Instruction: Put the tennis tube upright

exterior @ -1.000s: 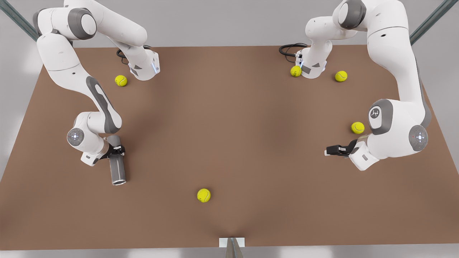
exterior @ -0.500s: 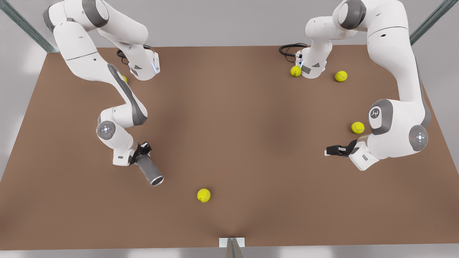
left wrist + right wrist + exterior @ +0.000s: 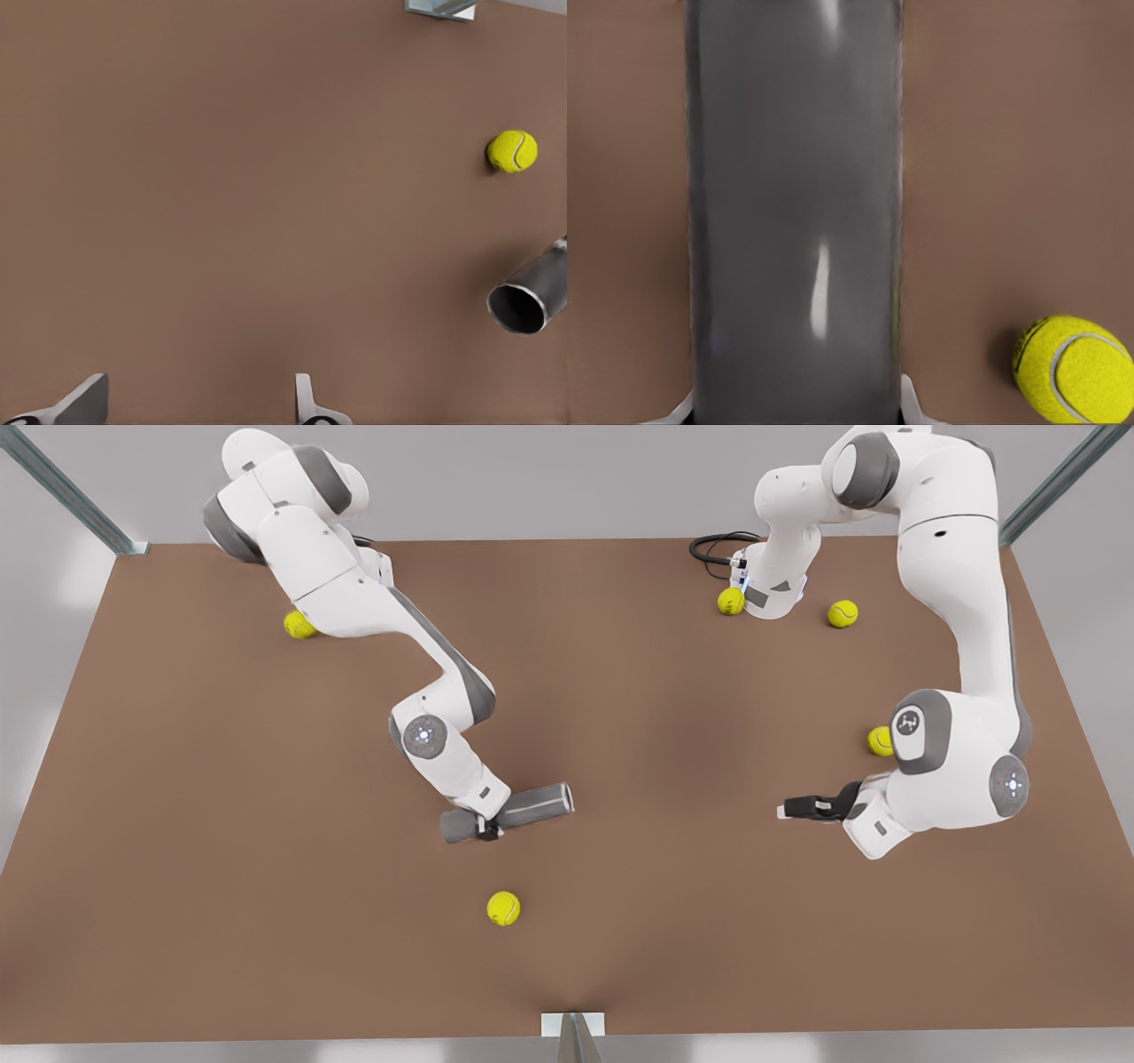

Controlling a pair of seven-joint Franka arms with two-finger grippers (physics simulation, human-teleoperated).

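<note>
Tennis tube: the slim dark-grey cylindrical tennis tube (image 3: 523,809) lies on its side, not upright, near the middle of the brown table (image 3: 177,868) in the front view, its silvery rim turned toward the front view's right. Whether it touches the table cannot be told.

Right gripper: the right gripper (image 3: 485,829) is clamped across the tube, nearer the closed end than the rim.

Right arm pose: it reaches from the far corner on the front view's left diagonally to mid-table, elbow bent and wrist pointing down over the tube.

Right wrist view: the tube's grey wall (image 3: 796,212) runs lengthwise between two pale fingertips (image 3: 914,409) pressed against its sides, a detail the arm hides in the front view. A yellow-green tennis ball (image 3: 1074,367) lies beside the tube, apart from it.

Left gripper: the left gripper (image 3: 795,808) hangs on the front view's right, well apart from the tube, black fingers pointing toward the table's middle.

Left arm pose: it is moving toward the table's middle, folded over from its far base with the elbow low.

Left wrist view: two grey fingers (image 3: 84,403) stand spread wide with bare table between them, so the gripper (image 3: 195,409) holds nothing. Farther off, the tube's hollow open mouth (image 3: 523,305) faces this camera, near the same ball (image 3: 512,150).

Front view extras: that ball (image 3: 503,908) sits nearer the camera than the tube. Four more balls lie around the arm bases and the left arm's elbow.
</note>
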